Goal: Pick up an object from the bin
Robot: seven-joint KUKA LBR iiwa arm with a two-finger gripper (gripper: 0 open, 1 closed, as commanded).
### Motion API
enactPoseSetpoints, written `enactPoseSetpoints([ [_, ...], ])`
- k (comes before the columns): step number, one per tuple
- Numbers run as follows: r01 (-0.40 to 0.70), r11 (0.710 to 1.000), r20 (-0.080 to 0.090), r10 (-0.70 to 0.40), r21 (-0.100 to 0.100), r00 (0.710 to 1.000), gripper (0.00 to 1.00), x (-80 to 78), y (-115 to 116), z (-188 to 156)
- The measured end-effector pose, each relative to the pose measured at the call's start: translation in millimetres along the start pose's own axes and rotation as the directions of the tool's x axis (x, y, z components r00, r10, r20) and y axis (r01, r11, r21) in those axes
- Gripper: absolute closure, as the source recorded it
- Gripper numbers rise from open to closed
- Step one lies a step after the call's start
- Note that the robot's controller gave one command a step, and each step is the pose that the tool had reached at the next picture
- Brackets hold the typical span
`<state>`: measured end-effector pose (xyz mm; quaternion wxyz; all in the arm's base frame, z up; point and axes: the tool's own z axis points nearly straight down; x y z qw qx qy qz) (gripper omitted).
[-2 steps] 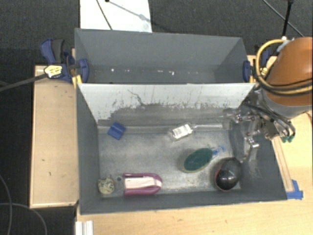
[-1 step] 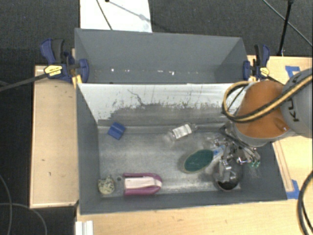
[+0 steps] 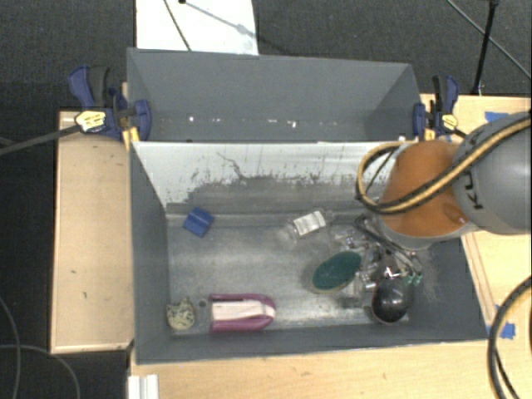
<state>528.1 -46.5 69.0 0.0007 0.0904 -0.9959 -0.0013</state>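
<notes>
Dark green flat oval object point(image 3: 335, 271), right front of grey metal bin point(image 3: 249, 260), long axis slanting lower-left to upper-right; gripper point(image 3: 378, 266) just beside it, open or closed: cannot tell.

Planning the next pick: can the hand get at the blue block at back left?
Probably yes: the blue block lies alone on bare floor, far from the hand, though close to the back wall.

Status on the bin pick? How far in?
Done: the approach looks made. The gripper sits low at the right front of the bin, between a dark green oval thing and a black round thing. In hand: nothing visibly lifted; both lie on the floor. Left: grasp and lift out. The purple packet and blue block lie apart, to the left.
</notes>
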Motion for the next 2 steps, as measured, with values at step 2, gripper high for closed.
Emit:
enactPoseSetpoints([
  [2,-0.013,1.0,0.012,0.013,0.006,1.0,1.0,-16.3,-20.3,-141.0],
])
